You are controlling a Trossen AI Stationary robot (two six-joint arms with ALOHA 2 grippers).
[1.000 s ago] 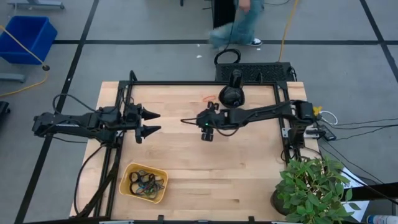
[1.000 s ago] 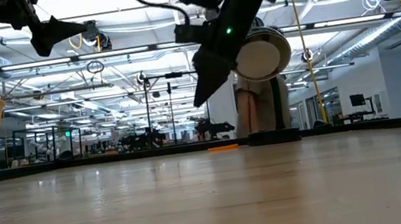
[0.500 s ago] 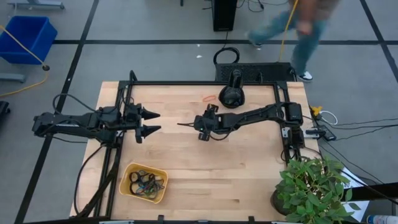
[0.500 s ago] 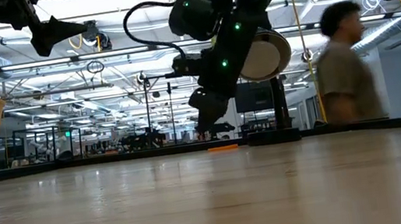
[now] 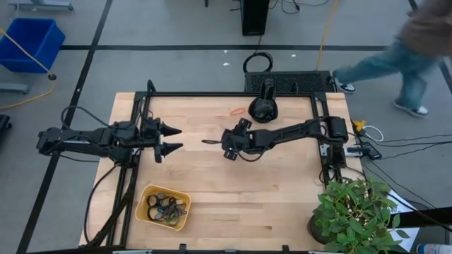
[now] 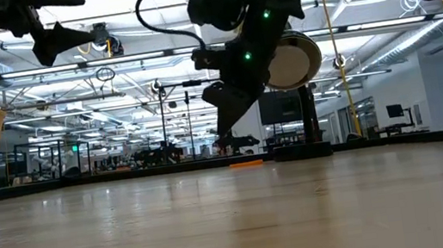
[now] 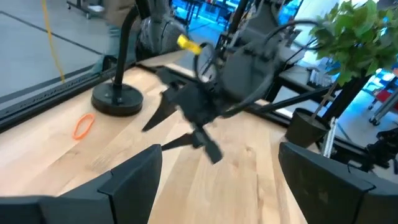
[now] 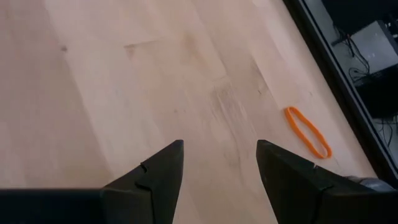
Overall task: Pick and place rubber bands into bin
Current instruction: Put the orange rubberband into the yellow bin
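Observation:
One orange rubber band (image 5: 238,111) lies flat on the wooden table near its far edge. It also shows in the right wrist view (image 8: 308,132), the left wrist view (image 7: 83,126) and the low view (image 6: 246,162). The orange-yellow bin (image 5: 164,206) stands at the near left with several rubber bands (image 5: 167,209) inside. My right gripper (image 5: 205,141) is open and empty above the table's middle, nearer than the orange band. My left gripper (image 5: 176,139) is open and empty above the left side, facing the right gripper.
A black round stand (image 5: 261,107) sits by the far edge, just right of the orange band. A potted plant (image 5: 353,212) stands at the near right corner. A blue tub (image 5: 32,41) is on the floor at far left. A person (image 5: 402,49) walks beyond the table.
My right gripper has gone down toward the table and a little toward the near edge, twisting its fingers round a little, and has stayed open. The person beyond the table has walked from the middle to the right.

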